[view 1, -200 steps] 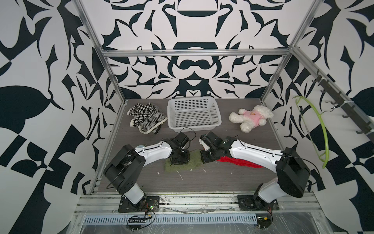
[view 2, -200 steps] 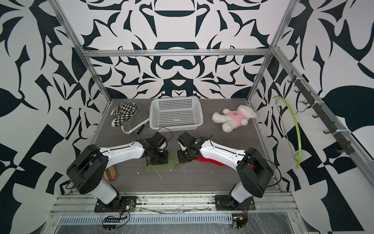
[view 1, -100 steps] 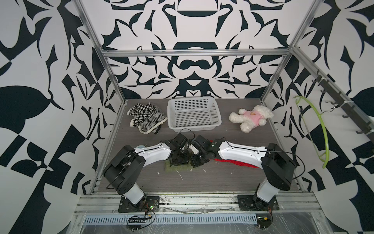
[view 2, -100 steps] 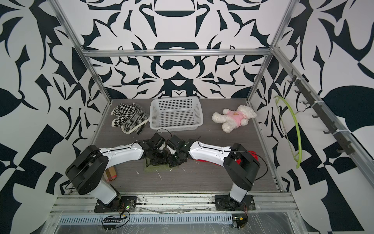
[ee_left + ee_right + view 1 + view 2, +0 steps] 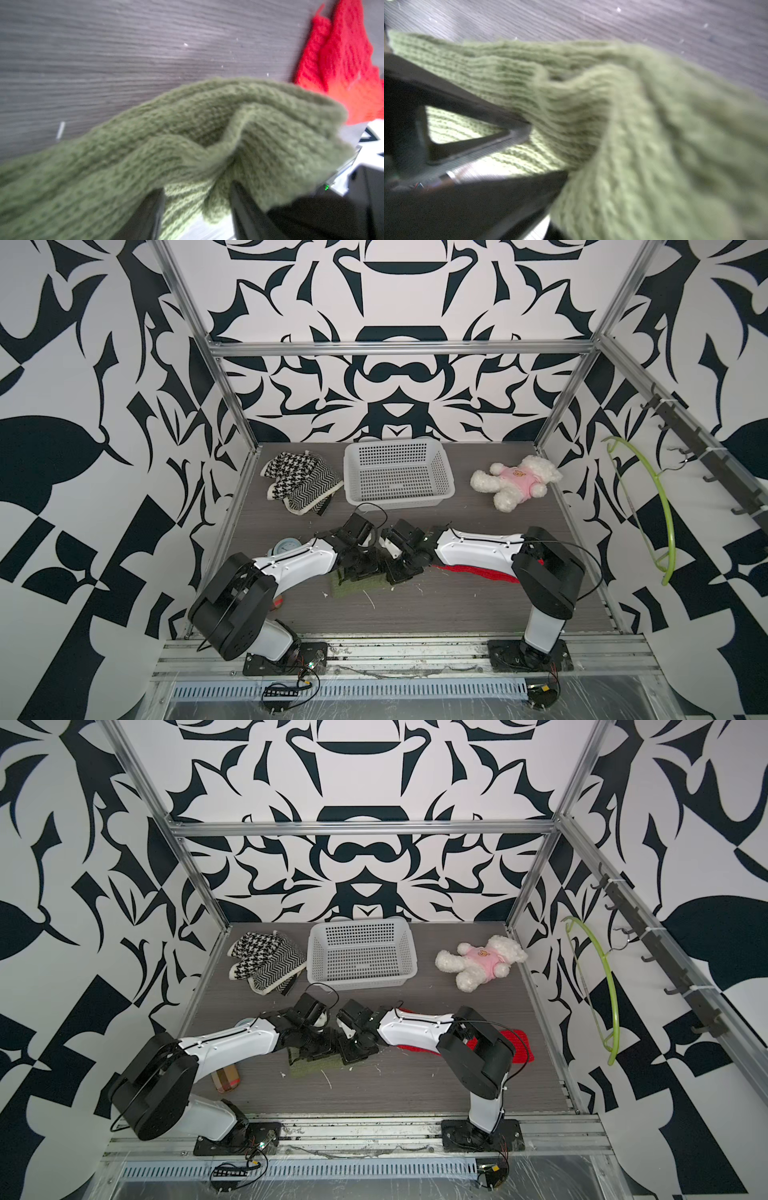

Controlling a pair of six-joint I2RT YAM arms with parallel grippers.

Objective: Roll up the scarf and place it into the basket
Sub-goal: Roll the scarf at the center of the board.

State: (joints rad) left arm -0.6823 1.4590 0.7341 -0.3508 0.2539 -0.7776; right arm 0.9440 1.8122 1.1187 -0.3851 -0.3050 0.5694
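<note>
A robotics lab cell: aluminium frame (image 5: 399, 347), black-and-white patterned walls (image 5: 83, 364), arms (image 5: 291, 564) bolted to a rail (image 5: 395, 651).

Legible text, labels, brands, numbers, signs: none is recorded in any view.

Item 1: plush bear (image 5: 515, 485), in a pink shirt. A small brown emblem (image 5: 518, 473) is borne on the chest in both top views. It is too small for any lettering to be made out.

Item 2: round dial face (image 5: 286, 548), partly hidden behind the left arm. Its pale face is shown too small for any figures to be read.
</note>
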